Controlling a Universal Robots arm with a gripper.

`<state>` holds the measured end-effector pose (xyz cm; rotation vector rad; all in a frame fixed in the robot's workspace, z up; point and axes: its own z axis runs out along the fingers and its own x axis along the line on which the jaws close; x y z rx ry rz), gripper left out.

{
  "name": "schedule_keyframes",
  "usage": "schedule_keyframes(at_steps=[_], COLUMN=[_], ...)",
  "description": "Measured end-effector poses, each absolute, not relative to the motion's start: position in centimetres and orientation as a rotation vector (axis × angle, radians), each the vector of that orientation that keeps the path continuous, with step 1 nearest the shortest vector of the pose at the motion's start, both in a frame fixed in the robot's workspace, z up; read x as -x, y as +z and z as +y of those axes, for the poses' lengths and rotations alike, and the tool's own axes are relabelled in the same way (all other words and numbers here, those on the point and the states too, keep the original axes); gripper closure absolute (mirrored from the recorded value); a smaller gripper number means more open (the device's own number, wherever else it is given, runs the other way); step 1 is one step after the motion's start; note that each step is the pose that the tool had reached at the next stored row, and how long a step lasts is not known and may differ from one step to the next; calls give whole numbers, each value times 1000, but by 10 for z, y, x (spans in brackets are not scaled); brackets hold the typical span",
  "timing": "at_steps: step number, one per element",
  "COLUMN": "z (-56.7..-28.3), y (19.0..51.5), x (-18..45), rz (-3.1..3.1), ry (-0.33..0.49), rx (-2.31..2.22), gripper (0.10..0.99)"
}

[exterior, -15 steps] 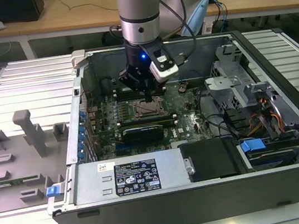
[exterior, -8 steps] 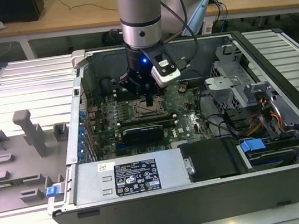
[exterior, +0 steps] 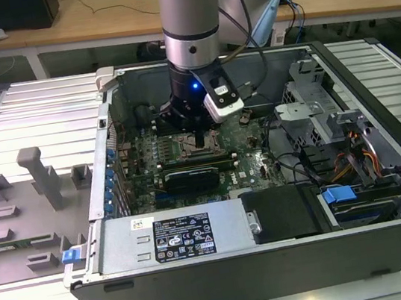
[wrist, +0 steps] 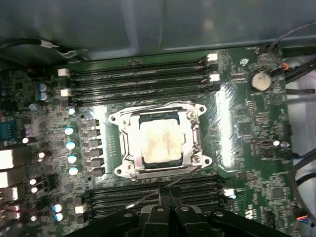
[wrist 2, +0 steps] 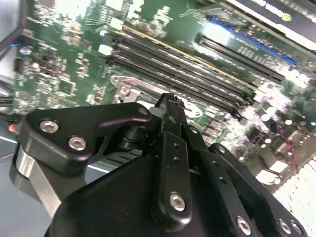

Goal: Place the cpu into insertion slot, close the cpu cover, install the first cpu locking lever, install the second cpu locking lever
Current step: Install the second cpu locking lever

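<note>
Currently the gripper [wrist: 165,195] hangs low over the board [wrist: 247,128], jaws closed together and holding nothing; the cpu [wrist: 160,140] sits in the slot just beyond the jaw tips, with the cover [wrist: 129,143] lying down around it.

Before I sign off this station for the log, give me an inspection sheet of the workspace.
Surface: ribbed metal bench carrying an open computer case.
Job's things: cpu sits in the insertion slot; cpu cover lies down around it.
Clutter: grey fixture blocks on the exterior view's left.
Grippers: gripper low beside the socket, fingers together.
Cables: bundle inside the case.
Surroundings: wooden desks behind.
</note>
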<state>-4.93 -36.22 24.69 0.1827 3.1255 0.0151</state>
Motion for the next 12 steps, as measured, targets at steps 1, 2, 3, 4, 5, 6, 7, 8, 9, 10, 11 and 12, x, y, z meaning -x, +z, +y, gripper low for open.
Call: schedule_keyframes(at_steps=[1, 2, 3, 4, 5, 6, 7, 8, 9, 10, 11, 12], z=[-363, -363, -363, -363, -363, -363, -363, -364, -365, -367, -367, -369], y=[247, 246, 246, 246, 246, 246, 246, 246, 245, 244, 244, 243], x=[49, 49, 49, 49, 49, 49, 49, 50, 53, 56, 57, 58], rz=[3150, 3166, 3172, 3172, 3172, 3172, 3172, 3171, 3169, 3169, 3169, 3169], ry=[13, 12, 11, 11, 11, 11, 11, 15, 31, 50, 57, 67], rx=[-184, -185, -186, -186, -186, -186, -186, -185, -183, -182, -182, -181], gripper=[980, 980, 980, 980, 980, 980, 980, 980, 980, 980, 980, 980])
